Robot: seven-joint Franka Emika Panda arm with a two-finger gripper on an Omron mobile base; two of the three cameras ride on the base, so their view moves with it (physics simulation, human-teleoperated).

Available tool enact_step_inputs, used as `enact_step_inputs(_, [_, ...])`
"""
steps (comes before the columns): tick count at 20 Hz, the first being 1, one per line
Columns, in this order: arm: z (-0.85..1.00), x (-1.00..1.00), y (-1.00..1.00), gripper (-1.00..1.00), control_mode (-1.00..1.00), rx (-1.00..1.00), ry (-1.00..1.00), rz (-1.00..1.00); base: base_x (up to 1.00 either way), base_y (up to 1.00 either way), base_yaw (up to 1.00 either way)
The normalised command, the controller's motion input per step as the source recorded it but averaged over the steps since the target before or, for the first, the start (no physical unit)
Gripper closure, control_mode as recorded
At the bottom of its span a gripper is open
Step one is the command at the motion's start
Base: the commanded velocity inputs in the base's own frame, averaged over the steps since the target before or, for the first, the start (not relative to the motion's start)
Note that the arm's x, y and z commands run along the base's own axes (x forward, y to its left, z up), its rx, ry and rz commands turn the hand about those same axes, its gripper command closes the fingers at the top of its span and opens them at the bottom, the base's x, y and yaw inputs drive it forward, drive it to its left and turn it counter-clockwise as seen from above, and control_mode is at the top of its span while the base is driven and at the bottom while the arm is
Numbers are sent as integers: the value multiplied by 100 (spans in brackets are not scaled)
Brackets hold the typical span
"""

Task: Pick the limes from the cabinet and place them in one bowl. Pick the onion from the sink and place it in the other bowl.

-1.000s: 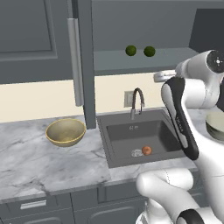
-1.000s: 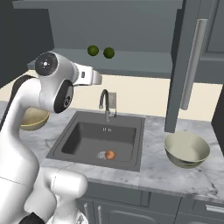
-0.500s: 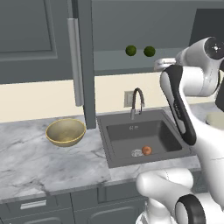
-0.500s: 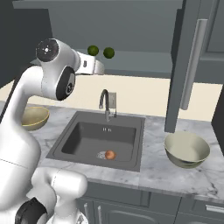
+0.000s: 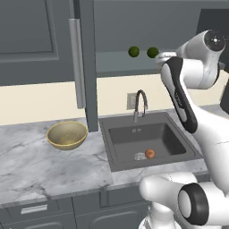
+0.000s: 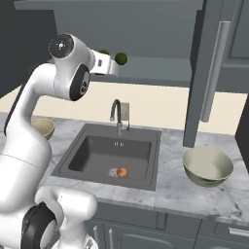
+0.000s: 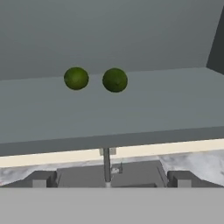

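Two dark green limes (image 7: 76, 78) (image 7: 115, 80) lie side by side on the grey shelf (image 7: 131, 113) of the open cabinet (image 5: 83, 62). In the left base view the limes (image 5: 133, 51) (image 5: 152, 52) sit just left of my gripper (image 5: 162, 55), which is raised to shelf height. My gripper (image 7: 109, 179) is open and holds nothing, its fingertips (image 7: 39, 178) wide apart and short of the shelf's front edge. The orange-red onion (image 5: 150, 154) rests by the drain in the sink (image 5: 167, 138). The golden-tan bowl (image 5: 67, 134) stands left of the sink, the pale cream-grey bowl (image 6: 207, 165) to its right.
The cabinet door (image 6: 209, 73) with its long silver handle (image 6: 214, 73) hangs open above the cream-grey bowl. A curved dark faucet (image 5: 141, 103) rises behind the sink, below the shelf. Marble counter (image 5: 27, 165) runs on both sides.
My arm has lifted and swung the hand up to the shelf, closer to the limes. The limes, onion and bowls have not moved.
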Motion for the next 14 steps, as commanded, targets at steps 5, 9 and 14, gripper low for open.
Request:
enact_step_inputs(5, [0,33,0,-100,-100,0,-7,0,0,0,0])
enact_step_inputs(9, [0,34,0,-100,-100,0,-3,0,0,0,0])
enact_step_inputs(14, [0,37,0,-100,-100,0,0,0,0,0,0])
